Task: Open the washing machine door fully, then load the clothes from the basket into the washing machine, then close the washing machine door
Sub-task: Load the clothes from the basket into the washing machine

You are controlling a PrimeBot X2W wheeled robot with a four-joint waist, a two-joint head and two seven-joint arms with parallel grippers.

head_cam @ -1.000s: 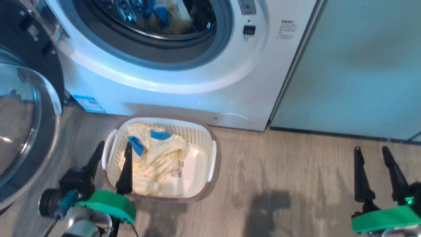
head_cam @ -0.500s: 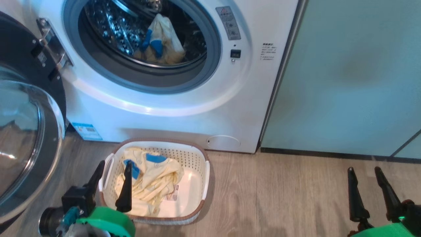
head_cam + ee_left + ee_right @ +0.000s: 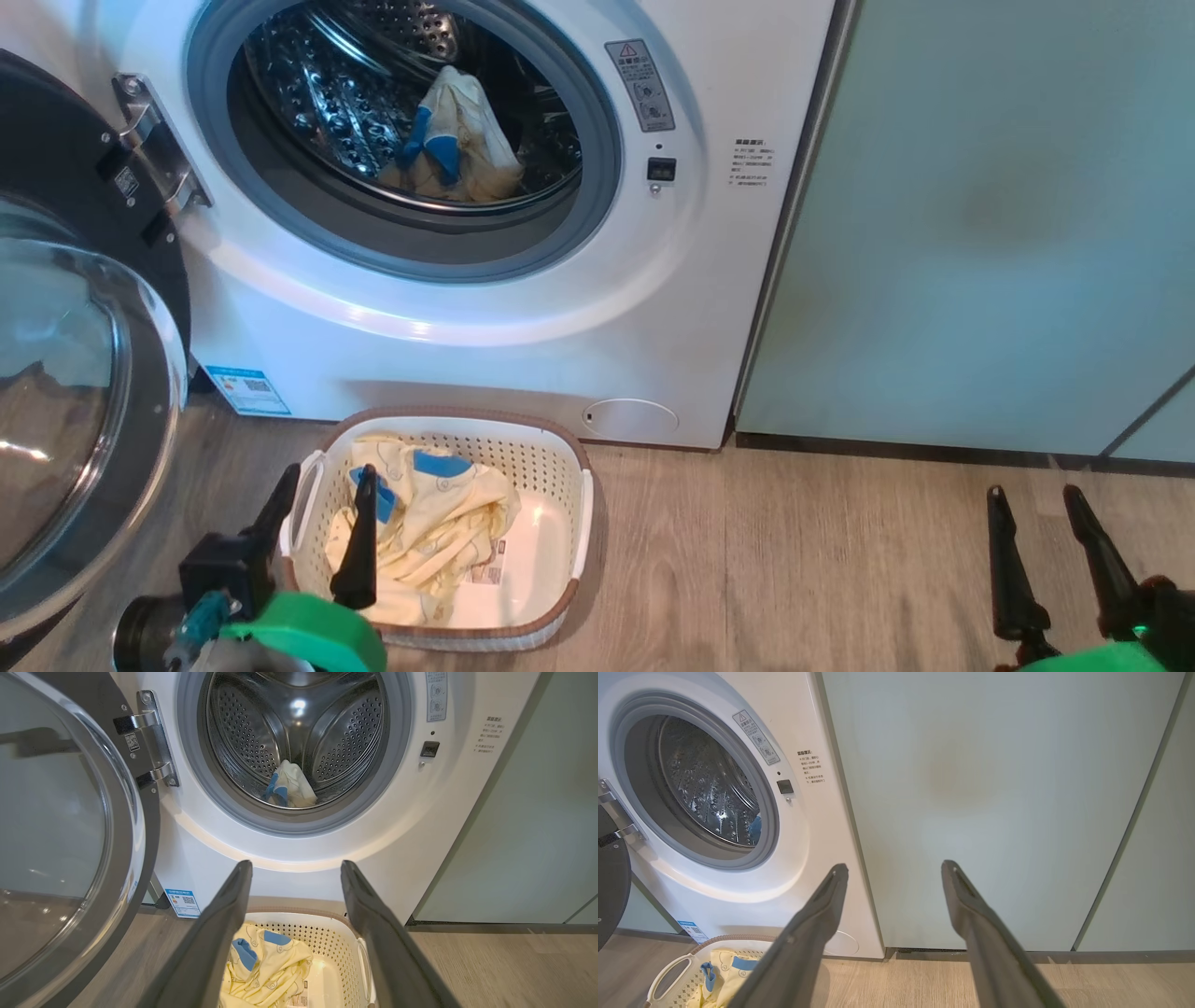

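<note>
Since the washing machine door point(image 3: 75, 373) stands swung wide to the left of the washing machine point(image 3: 523, 355) and one yellow-and-blue garment point(image 3: 457, 140) already lies at the bottom of the drum point(image 3: 355, 103), the step in hand looks like the loading, about midway through. More clothes point(image 3: 429, 532) lie heaped in the left half of the basket point(image 3: 537, 453), against its left wall and far-left corner; the right half is bare down to a sticker point(image 3: 484, 571). The basket sits on the floor point(image 3: 794, 560) just in front of the machine's foot, below the drum mouth.

The left gripper point(image 3: 329, 471) hangs over the basket's left edge, fingers spread wide and empty, one finger outside the handle and one over the fabric. The right gripper point(image 3: 1033, 493) is likewise wide apart and holds nothing, well off to the right over bare floor before the pale green cabinet point(image 3: 980, 233).

Next, I judge, the left gripper needs to shift inward so both fingers straddle the heap, dip into the folds, pinch a good bunch and lift it clear of the rim toward the drum.
</note>
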